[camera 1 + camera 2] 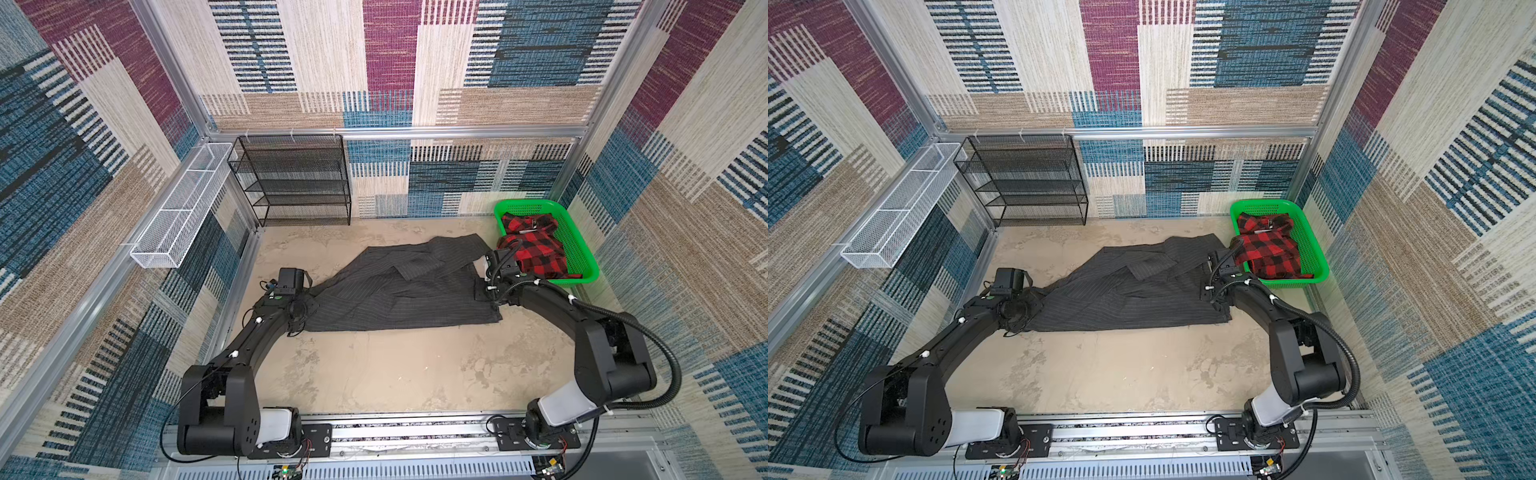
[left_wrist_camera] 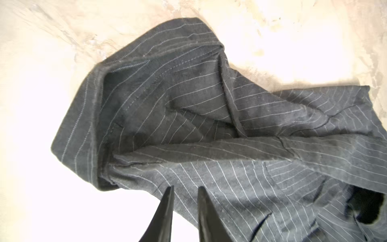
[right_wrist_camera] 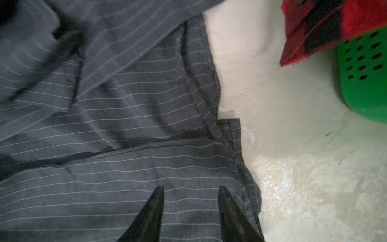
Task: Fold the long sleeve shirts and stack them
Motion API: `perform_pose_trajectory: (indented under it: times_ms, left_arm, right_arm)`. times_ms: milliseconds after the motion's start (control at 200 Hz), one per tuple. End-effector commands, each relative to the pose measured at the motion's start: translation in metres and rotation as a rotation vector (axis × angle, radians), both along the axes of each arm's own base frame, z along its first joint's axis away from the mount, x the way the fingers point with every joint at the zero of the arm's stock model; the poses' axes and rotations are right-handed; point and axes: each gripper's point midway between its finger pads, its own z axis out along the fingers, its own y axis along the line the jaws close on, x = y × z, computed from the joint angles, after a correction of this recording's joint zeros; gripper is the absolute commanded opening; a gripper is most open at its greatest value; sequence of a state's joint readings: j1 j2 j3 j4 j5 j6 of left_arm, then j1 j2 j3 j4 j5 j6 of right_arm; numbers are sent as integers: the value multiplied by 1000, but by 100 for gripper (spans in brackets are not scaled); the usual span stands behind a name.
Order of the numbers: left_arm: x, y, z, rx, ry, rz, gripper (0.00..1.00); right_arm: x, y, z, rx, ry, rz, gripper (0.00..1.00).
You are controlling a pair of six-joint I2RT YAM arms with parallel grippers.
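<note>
The dark grey pinstriped long sleeve shirt (image 1: 407,286) (image 1: 1133,291) lies spread and rumpled across the table's middle. In the green basket (image 1: 528,203) (image 1: 1262,203) at the right sits the red-and-black check shirt (image 1: 534,249) (image 1: 1271,249), bunched up, one edge hanging over the rim (image 3: 314,31). My left gripper (image 2: 186,188) hovers at the grey shirt's left end (image 2: 188,125), jaws a little apart with nothing between them. My right gripper (image 3: 191,187) stands open above the shirt's right edge (image 3: 146,125), beside the basket (image 3: 364,73).
A black mesh shelf rack (image 1: 295,178) stands against the back wall. A white wire basket (image 1: 183,208) hangs on the left wall. Patterned walls close in three sides, and the arms' mounting rail (image 1: 415,432) runs along the front.
</note>
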State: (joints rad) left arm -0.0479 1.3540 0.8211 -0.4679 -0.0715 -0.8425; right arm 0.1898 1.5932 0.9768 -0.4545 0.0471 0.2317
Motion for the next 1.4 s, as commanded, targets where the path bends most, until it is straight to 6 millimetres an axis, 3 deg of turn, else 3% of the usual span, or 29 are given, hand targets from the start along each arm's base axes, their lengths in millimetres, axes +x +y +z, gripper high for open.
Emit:
perform_pose_trajectory:
  times_ms: [0, 150, 245, 316, 376, 561, 741, 851, 987, 1152, 1392]
  left_arm:
    - [-4, -4, -4, -16, 26, -10, 24]
    - [-4, -4, -18, -17, 46, -1, 23]
    - [-5, -2, -31, -13, 83, 19, 22]
    - [-2, -3, -31, -26, 93, 20, 22]
    - [3, -7, -22, -42, 71, 13, 23]
    - [15, -10, 36, -46, -27, -26, 30]
    - [21, -20, 74, -72, -102, -69, 33]
    - [21, -24, 83, -90, -118, -86, 33]
    - [16, -23, 90, -83, -127, -90, 31]
    - [12, -17, 97, -50, -142, -88, 31]
    - [11, -17, 93, -56, -142, -85, 30]
  right_arm:
    - [7, -7, -9, -26, 0, -5, 46]
    - [9, -8, -32, -24, 40, -5, 44]
    - [2, -21, -48, -59, 85, -48, 43]
    - [1, -26, -46, -72, 85, -63, 42]
    - [6, -22, -30, -50, 53, -57, 43]
    - [34, 28, 42, 91, -99, 25, 47]
    - [75, 84, 68, 237, -184, 106, 47]
    - [105, 109, 60, 337, -181, 124, 47]
    - [128, 126, 41, 395, -143, 125, 49]
    - [141, 140, 23, 444, -116, 139, 47]
    - [140, 155, 31, 462, -120, 193, 28]
